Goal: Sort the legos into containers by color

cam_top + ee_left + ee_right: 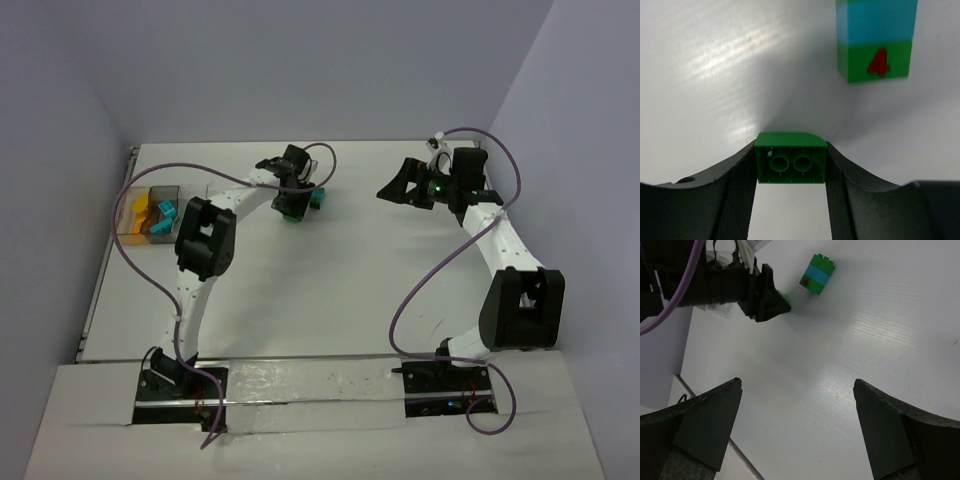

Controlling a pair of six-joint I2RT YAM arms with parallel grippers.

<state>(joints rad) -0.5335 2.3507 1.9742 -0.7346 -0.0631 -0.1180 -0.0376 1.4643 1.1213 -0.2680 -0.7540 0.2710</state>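
White surface bears part-filled trays upper left; left claw pinches a green brick, right claw gapes empty, striped block lies unsorted.

Left arm, right arm: white links, bulky black joint housings. Purple cable loops loose along each, down to black bases. Thin red wires at bases. Green light on right wrist. Left fingers matte black, curved, ribbed inner pads; right fingers broad black wedges.
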